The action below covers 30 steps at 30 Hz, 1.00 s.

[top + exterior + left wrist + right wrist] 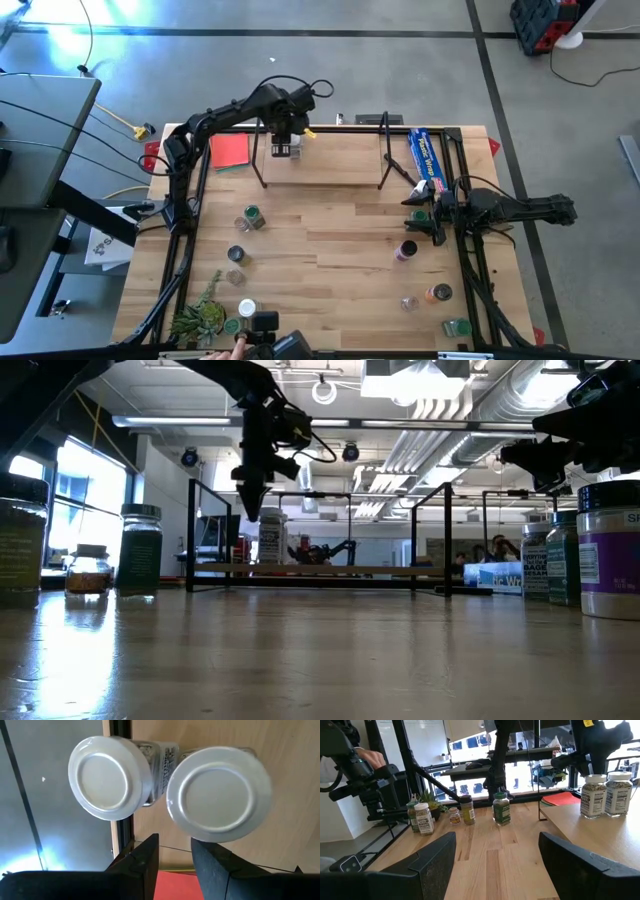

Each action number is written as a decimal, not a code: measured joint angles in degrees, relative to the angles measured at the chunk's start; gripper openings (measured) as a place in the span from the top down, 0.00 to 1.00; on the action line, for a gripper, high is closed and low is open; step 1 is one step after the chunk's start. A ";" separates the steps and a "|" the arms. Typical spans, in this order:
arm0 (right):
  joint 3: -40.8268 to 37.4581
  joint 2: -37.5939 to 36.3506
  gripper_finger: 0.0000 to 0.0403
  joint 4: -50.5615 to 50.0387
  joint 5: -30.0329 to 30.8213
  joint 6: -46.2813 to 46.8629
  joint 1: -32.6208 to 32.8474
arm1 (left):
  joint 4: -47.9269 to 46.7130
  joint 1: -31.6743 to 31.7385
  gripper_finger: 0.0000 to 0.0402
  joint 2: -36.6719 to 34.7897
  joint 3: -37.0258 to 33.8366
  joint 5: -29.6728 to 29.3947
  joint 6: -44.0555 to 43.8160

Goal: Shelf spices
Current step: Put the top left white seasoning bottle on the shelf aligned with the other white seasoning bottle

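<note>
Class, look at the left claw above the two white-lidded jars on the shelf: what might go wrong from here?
1. The left claw hangs just above two white-lidded jars standing close together on the shelf; a sideways move might knock one over.
2. The other jar seems to stand near the board's edge, so a nudge may push it off.
3. The right claw waits open near the blue box; many jars remain on the table.

Bare table centre (330, 240), jars (250, 218) along sides, wire shelf (320, 165) across back
</note>
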 joint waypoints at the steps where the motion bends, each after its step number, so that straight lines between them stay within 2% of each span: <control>1: 0.00 0.00 0.31 0.00 0.00 0.03 0.00 | 0.01 0.08 0.73 0.00 0.00 0.16 -0.04; 30: 0.00 0.00 0.31 0.00 0.00 0.03 0.00 | 2.19 0.07 0.73 0.00 0.00 -1.57 -2.56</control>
